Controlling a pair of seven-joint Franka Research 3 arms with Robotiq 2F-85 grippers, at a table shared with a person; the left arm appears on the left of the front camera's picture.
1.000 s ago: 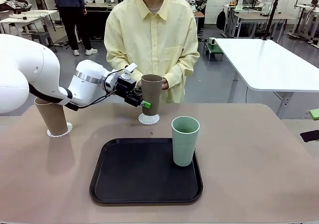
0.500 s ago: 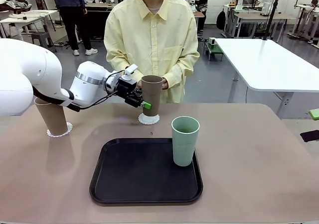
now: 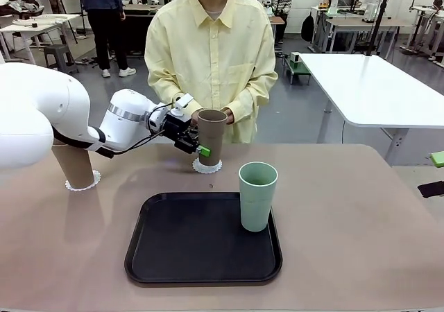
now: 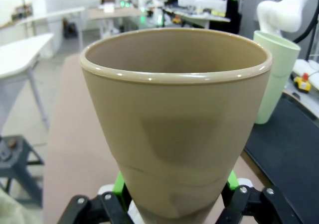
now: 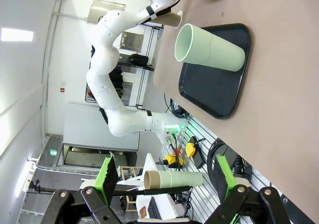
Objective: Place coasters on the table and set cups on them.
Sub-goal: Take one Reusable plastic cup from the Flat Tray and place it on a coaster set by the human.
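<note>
My left gripper (image 3: 202,148) is shut on a brown cup (image 3: 211,134), held upright with its base right at a white lacy coaster (image 3: 207,166) on the far middle of the table (image 3: 361,215). I cannot tell whether the base touches the coaster. In the left wrist view this cup (image 4: 177,119) stands between the green pads (image 4: 118,183). A second brown cup (image 3: 73,165) stands on a coaster (image 3: 84,182) at the far left. The mint green cup (image 3: 257,195) stands on the tray's right side. My right gripper (image 5: 164,171) is open and holds nothing.
The black tray (image 3: 180,246) lies in the near middle of the table. The person in a yellow shirt stands at the far edge, with a hand (image 3: 228,116) just behind the held cup. A white table (image 3: 374,87) stands off to the back right.
The left arm has lowered the brown cup a little toward the coaster. The other cups and the tray have not moved.
</note>
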